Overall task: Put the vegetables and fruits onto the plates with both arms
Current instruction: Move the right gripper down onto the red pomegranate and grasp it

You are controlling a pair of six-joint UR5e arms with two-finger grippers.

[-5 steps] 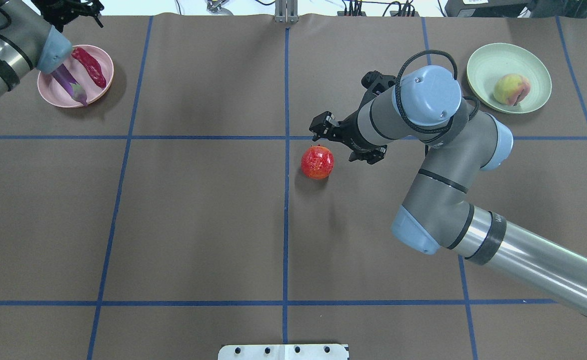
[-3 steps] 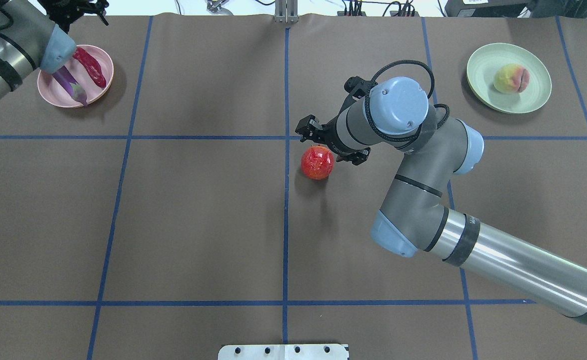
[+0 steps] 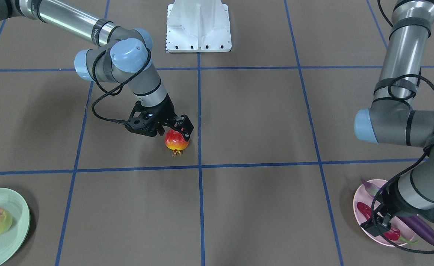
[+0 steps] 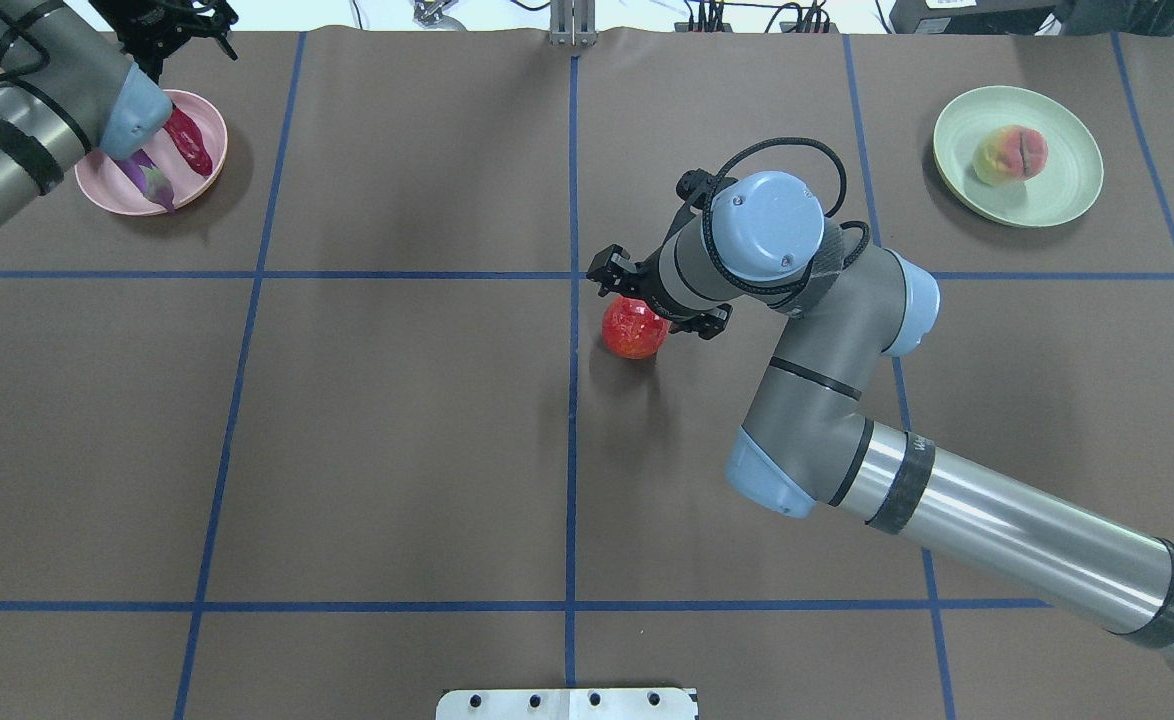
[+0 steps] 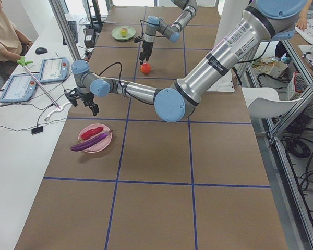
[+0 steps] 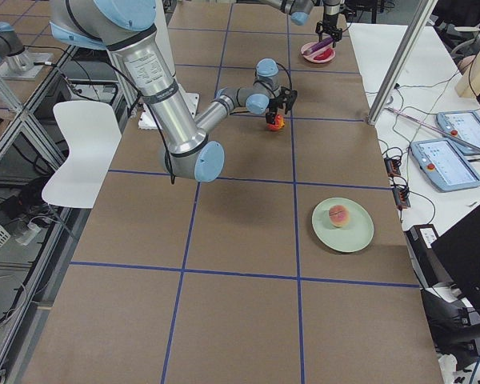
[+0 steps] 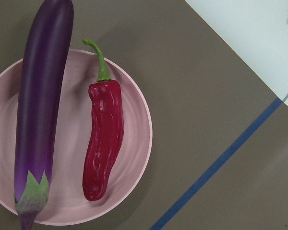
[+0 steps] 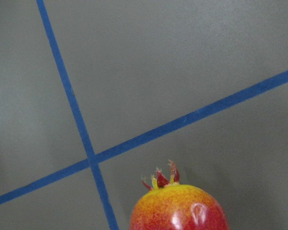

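Overhead exterior view, with the other cameras for detail. The pomegranate point(image 4: 632, 335) sits on the table point(image 4: 397, 450) near its middle, just right of the centre tape line point(image 4: 572, 480), with its crown pointing away from the base block point(image 3: 198, 26). The right gripper point(image 3: 173, 133) is lowered over it with its jaws spread wide, one finger on either side. Whether the pads touch the fruit cannot be told. From above, the gripper hides only the fruit's far edge.

The pink plate point(image 4: 209, 172) lies at the far corner on the robot's left and carries the eggplant point(image 7: 41, 110) and the chili point(image 7: 104, 139), side by side and apart. The eggplant overhangs the rim. The left gripper point(image 3: 408, 234) hangs raised by that plate, jaws wide and holding nothing. From overhead, the left arm's blue cap point(image 4: 137, 115) covers part of the plate.

The green plate point(image 4: 1067, 195), at the far right corner, holds the peach point(image 4: 1009, 155), well apart from both arms. Beyond the table's far edge, a person point(image 5: 5, 39) sits at a white desk with two tablets point(image 5: 55, 69).
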